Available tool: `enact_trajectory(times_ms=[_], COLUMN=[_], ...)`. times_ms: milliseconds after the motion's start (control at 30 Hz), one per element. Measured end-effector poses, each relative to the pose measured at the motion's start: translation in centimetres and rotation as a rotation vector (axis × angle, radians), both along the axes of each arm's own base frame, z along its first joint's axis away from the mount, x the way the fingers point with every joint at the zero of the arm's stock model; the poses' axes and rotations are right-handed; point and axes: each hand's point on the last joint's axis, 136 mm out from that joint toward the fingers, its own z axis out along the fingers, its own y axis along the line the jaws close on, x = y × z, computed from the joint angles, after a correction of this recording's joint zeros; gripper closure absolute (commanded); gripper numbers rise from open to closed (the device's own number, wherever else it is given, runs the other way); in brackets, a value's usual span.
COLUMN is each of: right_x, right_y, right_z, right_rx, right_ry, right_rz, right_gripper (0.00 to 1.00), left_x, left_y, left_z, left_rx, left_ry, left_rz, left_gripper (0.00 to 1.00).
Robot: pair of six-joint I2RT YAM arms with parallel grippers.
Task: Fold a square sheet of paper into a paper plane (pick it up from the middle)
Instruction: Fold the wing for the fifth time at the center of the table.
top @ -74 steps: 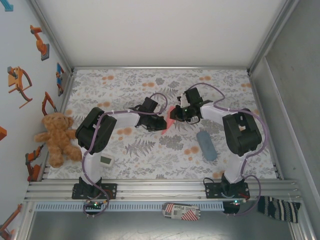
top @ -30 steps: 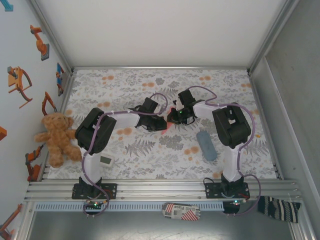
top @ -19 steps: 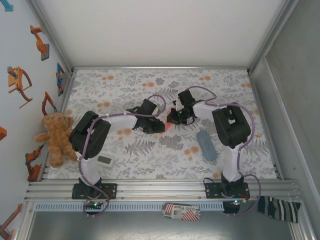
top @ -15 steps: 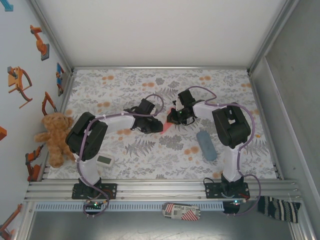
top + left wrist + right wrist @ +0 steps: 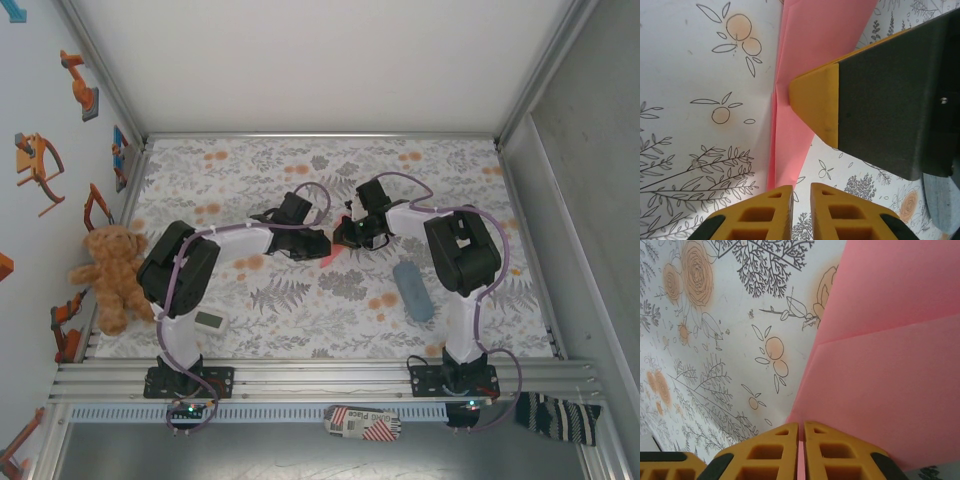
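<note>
Right arm's elbow has swung in toward the middle since the first frame, and the right claw [image 5: 341, 238] now sits further left. Left arm's elbow has shifted slightly toward the left edge. Less of the pink paper [image 5: 327, 257] shows from above than before, just a small sliver between the two claw tips, mid-worktop [image 5: 300, 310]. Left claw [image 5: 318, 244] is just beside the right one, tips almost meeting over the paper.

Right wrist view: right claw's fingers [image 5: 770, 450] are pressed together with a thin pink strip caught in the slit, so it is pinching the paper. Paper spreads up and to the right from the grip, with one crease line across it and floral worktop to its left.

Left wrist view: left claw's fingers [image 5: 760, 215] are nearly together, with a narrow slit and worktop pattern visible through it. Paper reads as a long narrow folded wedge, running from the top of the view down to a point that ends at the left-hand finger's top edge. Can't tell if that tip is pinched or only touching. One orange-tipped finger [image 5: 815, 107] of the right claw lies against the paper's right side, about halfway along.

Grey-blue pouch [image 5: 412, 290] lies flat on the worktop, right of the paper and well apart from it. Teddy bear [image 5: 112, 275] sits at the left edge.
</note>
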Motion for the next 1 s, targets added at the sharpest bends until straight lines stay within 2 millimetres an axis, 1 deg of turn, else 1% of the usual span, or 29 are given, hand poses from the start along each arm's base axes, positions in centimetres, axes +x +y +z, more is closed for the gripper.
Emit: enact_trajectory(times_ms=[167,1000], right_x=[-0.03,0.18], right_y=[0.08,0.46], right_z=[0.07,0.45], right_rx=[0.006,0.036], right_ry=[0.001,-0.007], right_rz=[0.003,0.006], right_gripper=[0.87,0.83], left_x=[-0.38,-0.87], left_y=[-0.16,-0.42], left_z=[-0.52,-1.01], left_rx=[0.001,0.003], left_ry=[0.018,0.034], left_rz=[-0.011,-0.023], left_gripper=[0.83,0.84])
